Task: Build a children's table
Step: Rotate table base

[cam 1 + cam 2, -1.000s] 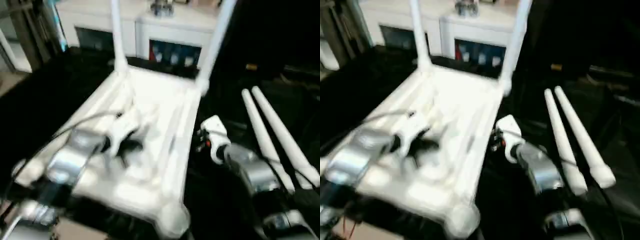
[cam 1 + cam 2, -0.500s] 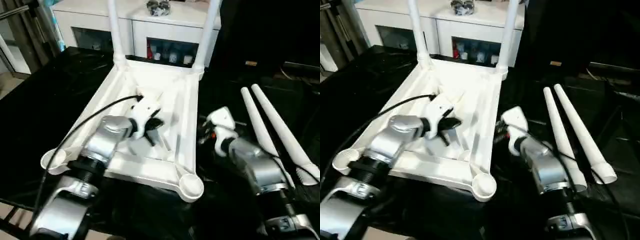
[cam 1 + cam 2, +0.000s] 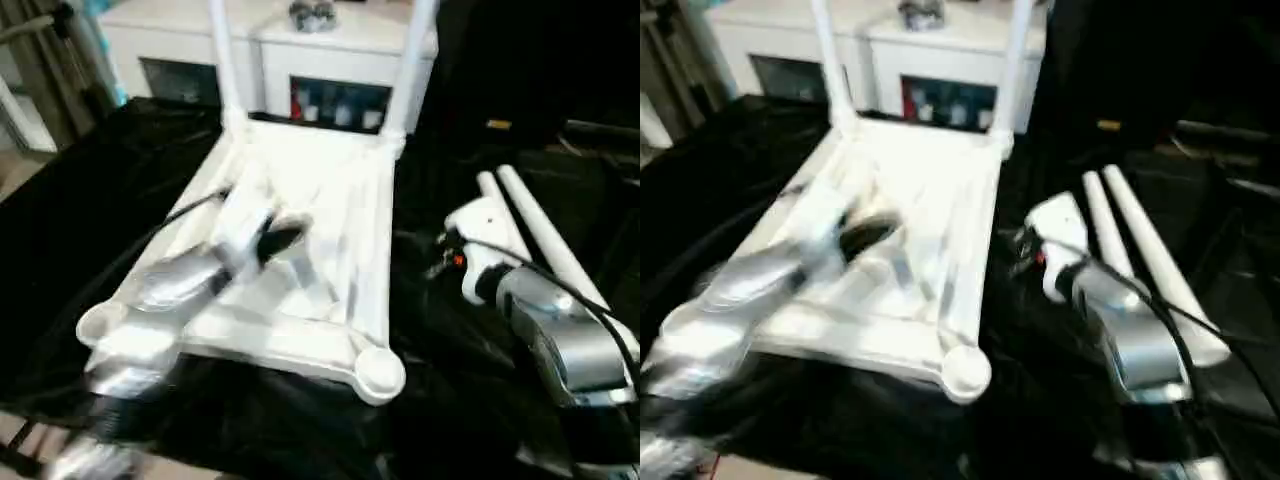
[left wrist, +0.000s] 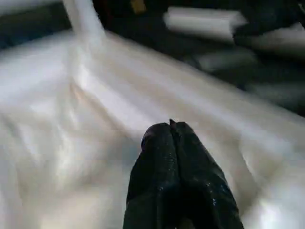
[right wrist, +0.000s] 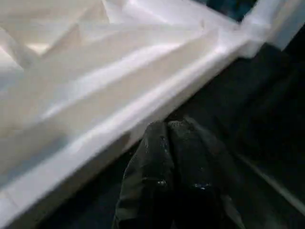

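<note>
left eye view: white tabletop (image 3: 320, 215) lies underside up on the black-draped desk (image 3: 80, 230), two legs already standing in the far corner sockets, left far leg (image 3: 222, 60) and right far leg (image 3: 415, 60). near sockets empty, one at (image 3: 378, 370). left claw (image 3: 285, 238) hovers over the ribbed underside, holding nothing. two loose legs (image 3: 530, 235) lie side by side on the desk right of the tabletop, right claw (image 3: 450, 262) just beside them, between them and the tabletop edge. white cabinet with glass doors (image 3: 330, 60) behind. looks half built; next move likely calls for opening a claw and picking a loose leg for a near socket.

left wrist view: left claw's fingers (image 4: 178, 167) pressed together, empty, above the ribs.

right wrist view: right claw's fingers (image 5: 171, 176) pressed together, empty, by the tabletop rim (image 5: 119, 129).

no readable brands or writing.
</note>
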